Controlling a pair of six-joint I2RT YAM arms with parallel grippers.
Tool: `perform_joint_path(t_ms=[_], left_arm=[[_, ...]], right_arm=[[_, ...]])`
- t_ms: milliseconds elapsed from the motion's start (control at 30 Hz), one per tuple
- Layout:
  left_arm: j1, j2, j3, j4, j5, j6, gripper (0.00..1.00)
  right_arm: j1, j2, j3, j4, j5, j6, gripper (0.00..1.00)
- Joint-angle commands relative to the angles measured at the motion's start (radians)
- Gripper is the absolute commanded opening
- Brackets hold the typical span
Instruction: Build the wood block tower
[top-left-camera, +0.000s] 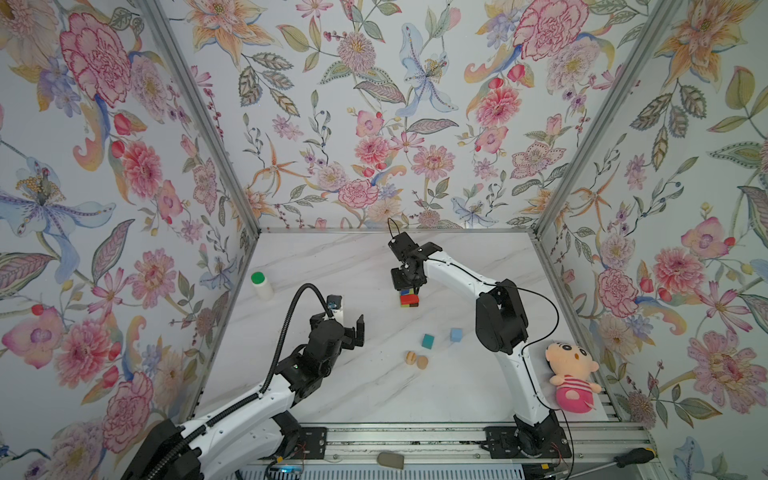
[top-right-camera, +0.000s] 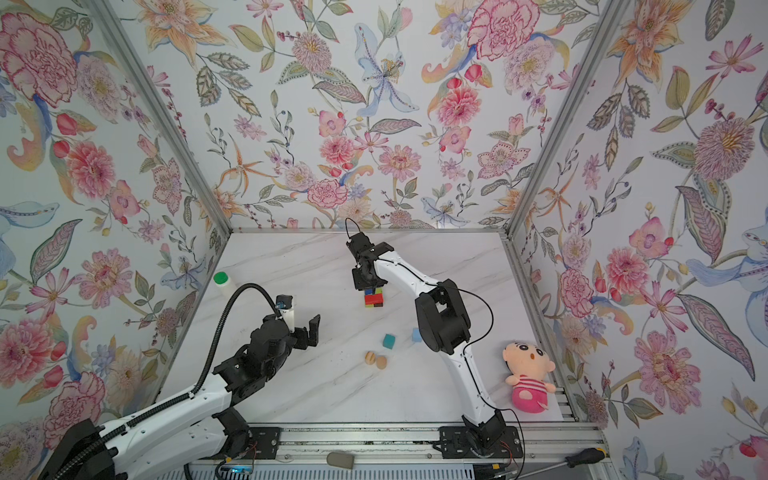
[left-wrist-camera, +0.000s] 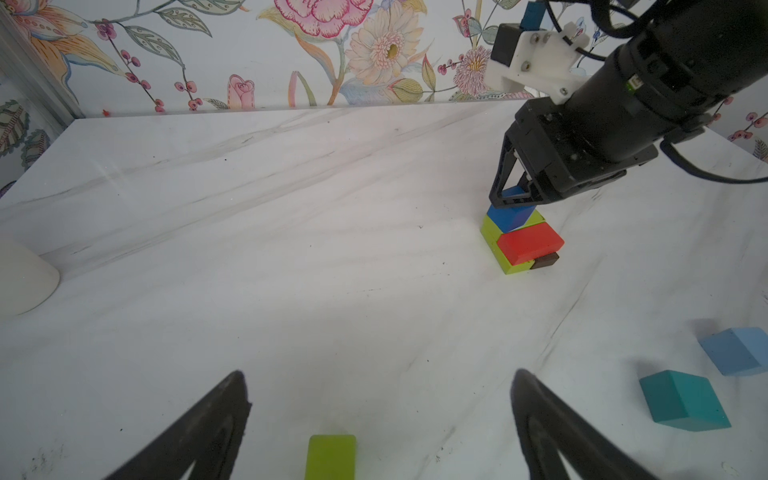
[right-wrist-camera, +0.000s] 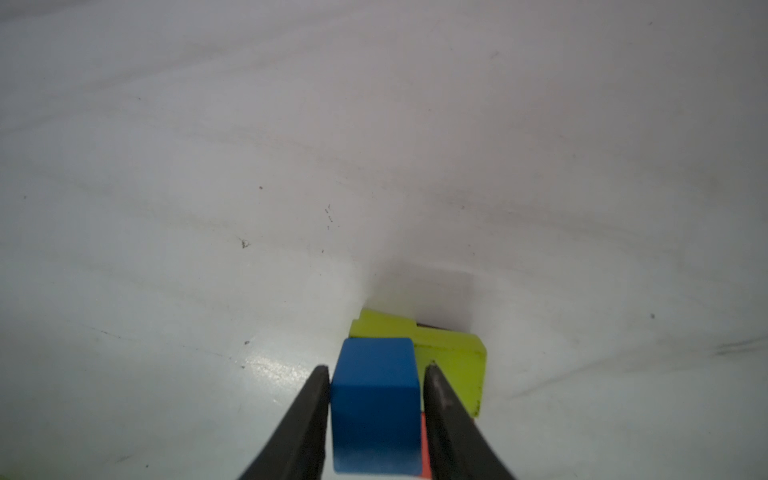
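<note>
The tower (top-left-camera: 409, 300) (top-right-camera: 374, 300) stands mid-table: yellow-green, dark brown and red blocks, with a blue block (left-wrist-camera: 509, 216) (right-wrist-camera: 374, 399) on top. My right gripper (top-left-camera: 408, 289) (right-wrist-camera: 377, 368) straddles that blue block from above, its jaws slightly parted, with a thin gap showing beside the block. My left gripper (top-left-camera: 351, 328) (left-wrist-camera: 379, 374) hangs wide open and empty over the table to the tower's left. A loose yellow-green block (left-wrist-camera: 331, 457) lies just below it. A teal block (top-left-camera: 427, 341), a light blue block (top-left-camera: 456, 334) and two tan rounded pieces (top-left-camera: 411, 357) (top-left-camera: 422, 362) lie in front of the tower.
A white green-capped bottle (top-left-camera: 262, 284) stands at the left wall. A pink plush doll (top-left-camera: 571, 382) lies at the front right corner beside the right arm's base. A screwdriver (top-left-camera: 631, 457) and a grey pad (top-left-camera: 390, 460) rest on the front rail.
</note>
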Motion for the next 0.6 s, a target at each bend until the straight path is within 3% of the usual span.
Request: perform_joint_path(t_ms=[0, 200, 567], left_arm=[[0.016, 0.006, -0.002, 0.000, 0.006, 0.014, 0.99], [0.016, 0.012, 0.007, 0.000, 0.007, 0.017, 0.99], [0.017, -0.008, 0.041, -0.029, 0.011, 0.033, 0.99]], right_arm=[[-0.002, -0.002, -0.017, -0.030, 0.014, 0.004, 0.47], [-0.002, -0.023, -0.011, -0.028, 0.009, -0.002, 0.61], [-0.002, -0.121, -0.026, -0.026, 0.032, -0.012, 0.69]])
